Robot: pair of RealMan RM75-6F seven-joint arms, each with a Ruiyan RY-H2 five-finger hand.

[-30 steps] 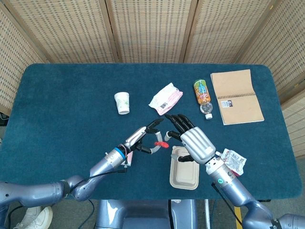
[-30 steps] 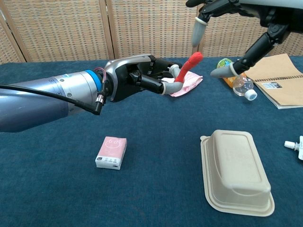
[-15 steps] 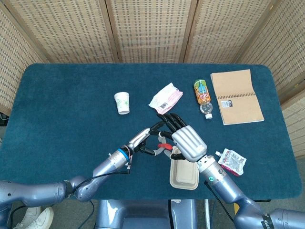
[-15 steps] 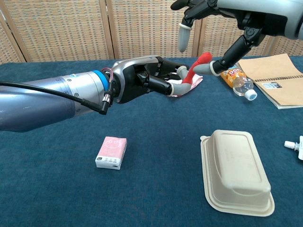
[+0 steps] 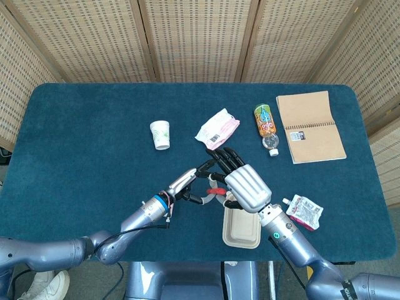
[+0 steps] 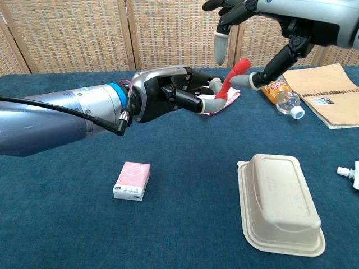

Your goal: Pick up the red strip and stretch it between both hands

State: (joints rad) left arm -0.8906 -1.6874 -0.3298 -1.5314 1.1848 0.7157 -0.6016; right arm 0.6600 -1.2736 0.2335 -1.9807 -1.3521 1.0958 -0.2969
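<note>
The red strip (image 6: 230,80) stands up from my left hand (image 6: 171,96), which pinches its lower end above the table. In the head view the red strip (image 5: 214,185) shows only as a small patch between both hands, left hand (image 5: 186,184) on one side and right hand (image 5: 245,185) on the other. My right hand (image 6: 268,21) hovers with its fingers spread around the strip's upper end. One fingertip hangs just left of the tip and the thumb lies just right of it. Whether the thumb touches the strip I cannot tell.
A beige lidded box (image 6: 280,202) lies below the right hand, and a pink tissue pack (image 6: 132,180) lies below the left forearm. Farther back are a paper cup (image 5: 160,134), a pink packet (image 5: 217,128), a bottle (image 5: 265,125) and a notebook (image 5: 310,127). A pouch with a white cap sits at the right.
My right hand has moved left and closed in around the strip's upper end. The left hand shifted slightly right with the strip. Little has moved in the last half second.
</note>
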